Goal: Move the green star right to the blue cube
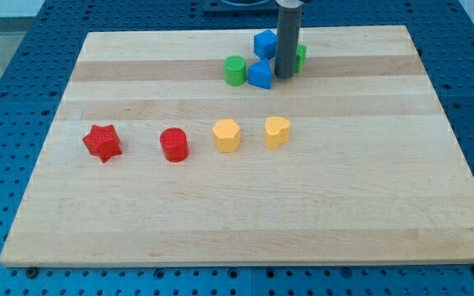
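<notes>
Rod parked between star and cube at the top of the board

Blocks sit in two groups on the wooden counter [245, 222]. In the upper centre of the frame, my tip [284, 76] stands just right of a blue triangular block, and directly behind the rod a green block [301, 57] peeks out on the right side; most of it is hidden, so I judge it to be the green star only because the other green piece, a green cylinder [234, 70], sits plainly to the left of the cube. A second blue block [265, 43], the cube, lies just above, touching or nearly touching the first. There is no hand on this arm, only the rod, so nothing can be open, closed or gripping

As for why things sit as they do: the rod appears wedged between the star and the cube, which suggests the star already lies on the cube's right, close by. Whether it counts as finished I cannot tell, since the rod covers the gap

Along the middle row, from left to right: a red star [102, 142], a red cylinder [174, 145], a yellow hexagonal block [226, 135] and a yellow heart-like block [276, 131], all well apart from the tip. No containers are present; every block rests loose on the board
</notes>
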{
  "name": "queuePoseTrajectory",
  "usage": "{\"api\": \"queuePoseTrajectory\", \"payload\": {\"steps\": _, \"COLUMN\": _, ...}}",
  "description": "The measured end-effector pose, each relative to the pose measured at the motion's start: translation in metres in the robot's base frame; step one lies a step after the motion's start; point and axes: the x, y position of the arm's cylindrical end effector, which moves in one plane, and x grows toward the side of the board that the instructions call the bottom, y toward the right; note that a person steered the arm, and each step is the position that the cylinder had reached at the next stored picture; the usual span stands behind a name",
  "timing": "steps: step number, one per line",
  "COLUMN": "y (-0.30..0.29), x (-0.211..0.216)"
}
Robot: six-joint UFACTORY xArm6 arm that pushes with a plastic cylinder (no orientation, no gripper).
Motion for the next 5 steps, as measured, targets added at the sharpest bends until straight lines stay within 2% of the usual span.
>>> {"api": "queuePoseTrajectory", "payload": {"steps": 2, "y": 0.009, "x": -0.033}}
{"api": "queuePoseTrajectory", "payload": {"steps": 3, "y": 0.009, "x": -0.034}}
{"api": "queuePoseTrajectory", "payload": {"steps": 5, "y": 0.019, "x": 0.034}}
